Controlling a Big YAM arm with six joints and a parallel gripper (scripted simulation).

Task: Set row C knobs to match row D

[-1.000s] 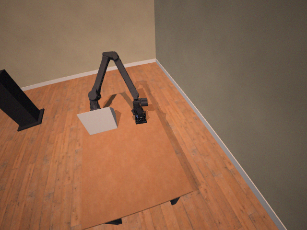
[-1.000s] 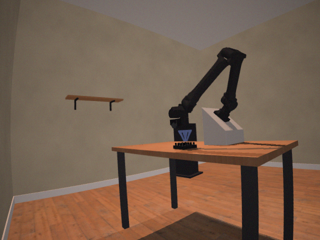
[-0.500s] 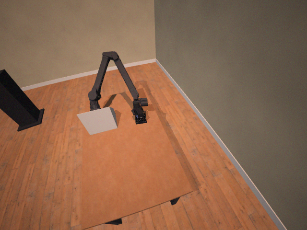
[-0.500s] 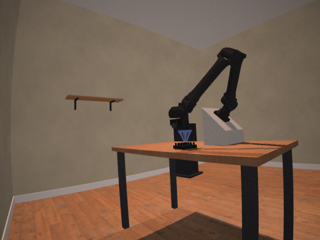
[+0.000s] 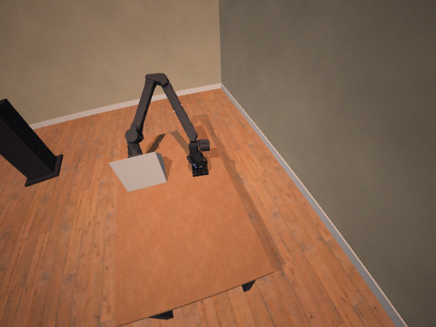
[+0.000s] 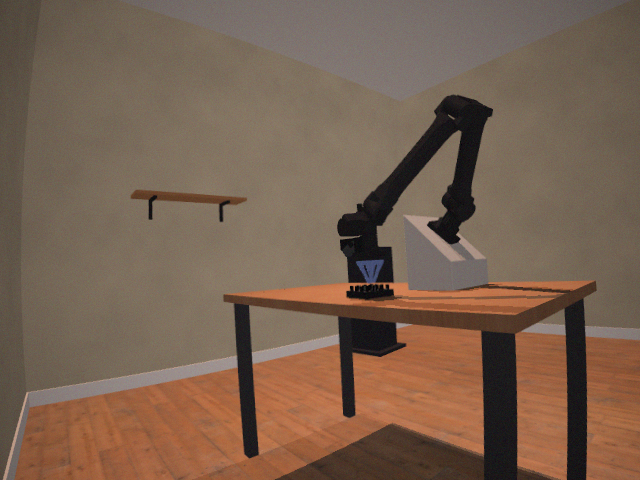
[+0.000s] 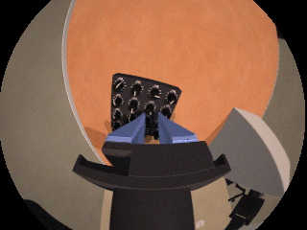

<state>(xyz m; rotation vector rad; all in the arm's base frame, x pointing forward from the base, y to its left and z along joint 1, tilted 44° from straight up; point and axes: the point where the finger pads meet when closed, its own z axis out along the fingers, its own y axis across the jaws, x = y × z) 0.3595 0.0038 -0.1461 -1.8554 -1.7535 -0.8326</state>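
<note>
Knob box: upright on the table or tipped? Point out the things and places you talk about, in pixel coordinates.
Upright. In the exterior view the knob box (image 5: 200,173) (image 6: 369,295) (image 7: 146,82) sits level on the table (image 5: 190,225) (image 6: 310,304) (image 7: 192,48), knobs up.

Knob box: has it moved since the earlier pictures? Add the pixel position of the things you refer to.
No; the knob box (image 5: 200,174) (image 6: 370,295) (image 7: 144,85) sits in the same spot on the table (image 5: 190,225) (image 6: 310,304) (image 7: 182,43).
</note>
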